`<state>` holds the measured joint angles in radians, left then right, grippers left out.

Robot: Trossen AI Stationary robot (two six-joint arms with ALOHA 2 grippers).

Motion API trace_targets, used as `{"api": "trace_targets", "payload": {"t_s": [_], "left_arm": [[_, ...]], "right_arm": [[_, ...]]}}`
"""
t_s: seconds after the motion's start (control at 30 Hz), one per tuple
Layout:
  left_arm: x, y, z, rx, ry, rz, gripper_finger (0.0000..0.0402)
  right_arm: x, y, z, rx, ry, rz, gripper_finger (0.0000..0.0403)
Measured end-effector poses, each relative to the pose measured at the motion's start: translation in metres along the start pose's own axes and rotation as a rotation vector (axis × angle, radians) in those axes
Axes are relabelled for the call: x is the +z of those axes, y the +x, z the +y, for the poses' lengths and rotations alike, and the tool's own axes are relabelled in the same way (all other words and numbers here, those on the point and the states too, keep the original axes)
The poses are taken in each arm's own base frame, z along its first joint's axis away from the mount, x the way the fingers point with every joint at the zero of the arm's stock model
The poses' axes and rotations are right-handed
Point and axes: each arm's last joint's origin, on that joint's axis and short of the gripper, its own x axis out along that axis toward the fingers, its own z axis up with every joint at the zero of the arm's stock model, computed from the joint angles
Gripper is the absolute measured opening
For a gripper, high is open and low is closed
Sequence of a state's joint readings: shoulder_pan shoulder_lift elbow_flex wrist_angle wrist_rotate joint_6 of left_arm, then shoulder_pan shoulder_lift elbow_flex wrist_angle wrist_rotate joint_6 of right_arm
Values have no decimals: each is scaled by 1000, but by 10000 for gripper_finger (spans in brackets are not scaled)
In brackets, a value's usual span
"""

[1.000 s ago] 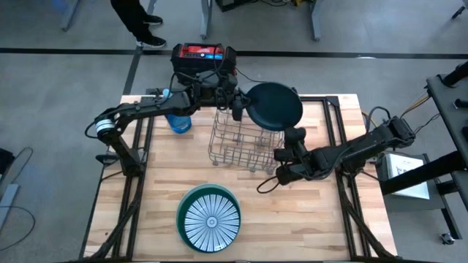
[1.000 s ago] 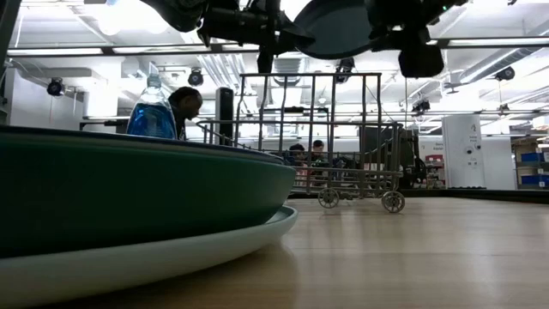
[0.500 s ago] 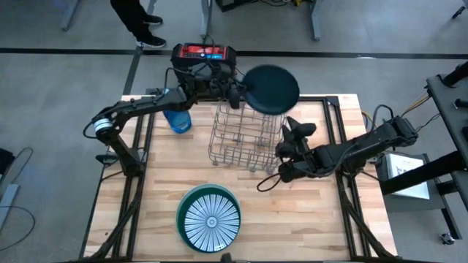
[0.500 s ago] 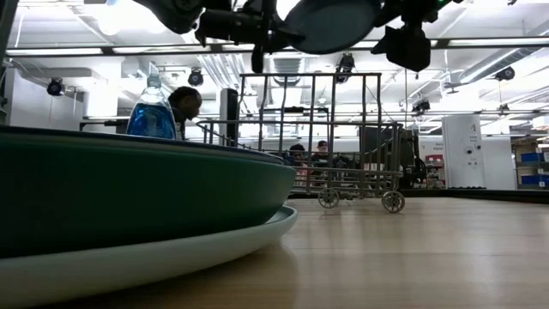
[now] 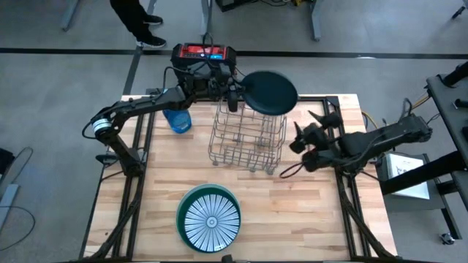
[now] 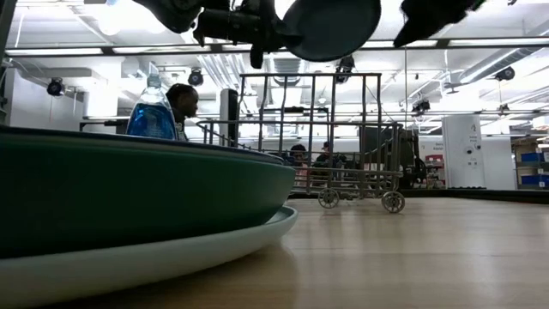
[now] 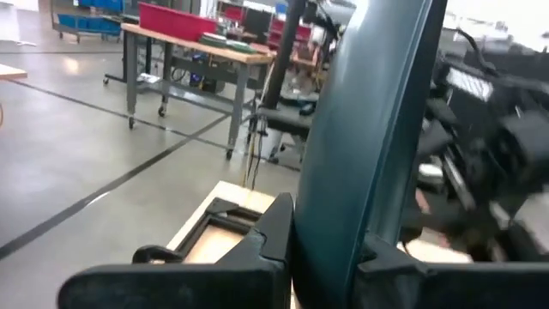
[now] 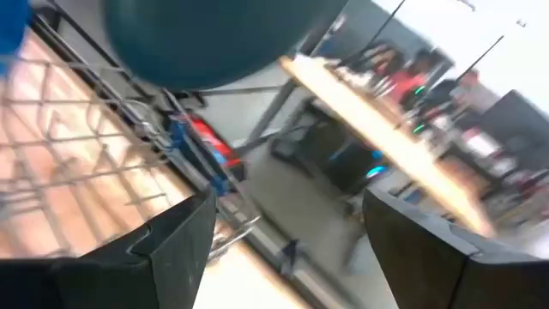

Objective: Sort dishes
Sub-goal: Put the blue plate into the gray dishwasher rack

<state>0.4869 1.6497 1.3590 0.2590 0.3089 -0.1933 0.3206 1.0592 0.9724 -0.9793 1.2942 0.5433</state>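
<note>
On the near part of the worktop [image 5: 307, 219], in front of the rack [image 5: 247, 139], a striped plate [image 5: 211, 219] is lying in a green plate [image 5: 187, 201]; the low view shows a pale plate [image 6: 171, 253] under them.

The wire rack is standing at mid-worktop. Just to its right, the right gripper [image 5: 314, 128] is hanging with its fingers [image 8: 180, 236] spread wide and holding nothing.

A blue bottle [image 5: 178, 120] is standing to the rack's left, toward the far edge.

Above the rack's far side, the left gripper [image 5: 232, 93] is gripping the rim of a teal plate [image 5: 270, 92], its fingers [image 7: 279, 227] closed on either face of the plate. The plate is being held in the air, clear of the rack wires.

Beyond the rack, off the worktop's far edge, a red and black box [image 5: 203, 55] is sitting, and a person [image 5: 135, 18] is standing on the floor farther back.
</note>
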Motion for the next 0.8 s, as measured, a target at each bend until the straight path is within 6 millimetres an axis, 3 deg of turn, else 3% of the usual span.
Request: {"api": "trace_targets", "payload": {"t_s": [0.2, 0.4, 0.57, 0.8], "left_arm": [[-6, 1, -2, 4, 84, 50, 18], [-7, 6, -21, 21, 140, 30, 18], [-10, 9, -33, 25, 154, 38, 18], [-11, 11, -48, -16, 146, 29, 18]], "right_arm": [[-6, -9, -31, 254, 292, 33, 297], [-4, -14, -41, 511, 483, -84, 325], [-1, -14, -51, 494, 543, -173, 332], [10, -11, -45, 495, 526, -237, 332]]}}
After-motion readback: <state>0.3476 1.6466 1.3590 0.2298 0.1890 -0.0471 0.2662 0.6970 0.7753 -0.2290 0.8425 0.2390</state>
